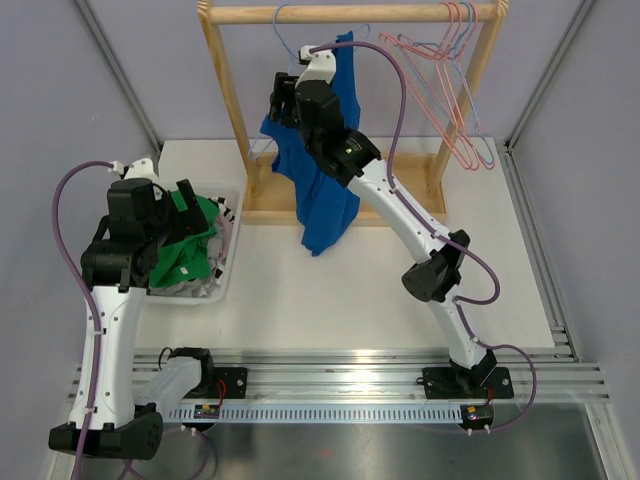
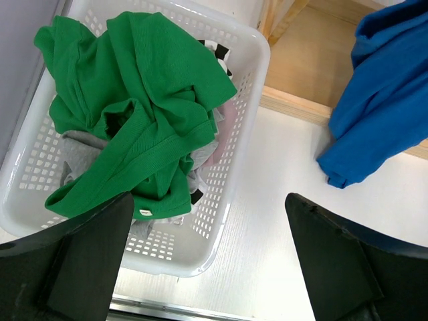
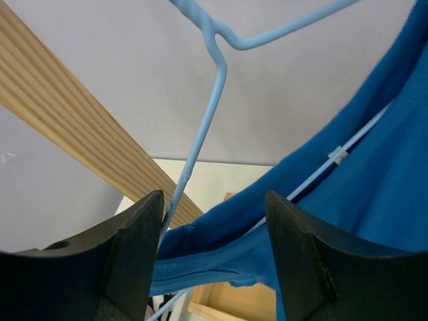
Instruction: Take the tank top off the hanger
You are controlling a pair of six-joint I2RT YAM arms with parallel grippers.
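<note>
Left gripper (image 2: 208, 200): wide open, empty, above left basket (image 2: 249, 87).
Right gripper (image 3: 214, 200): far, jaws apart around top (image 3: 374, 174) strap, beside hanger (image 3: 204, 120).

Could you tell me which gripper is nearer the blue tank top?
Right. The right gripper straddles a strap of the tank top by the hanger; the left gripper hovers over the basket, well away.

Lilac walls (image 1: 50, 90) surround a white table (image 1: 330, 300) with wooden rack (image 1: 240, 13).

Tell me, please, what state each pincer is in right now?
Left pincer: open, empty, above the basket.
Right pincer: open, tank top strap lying between its jaws.
</note>
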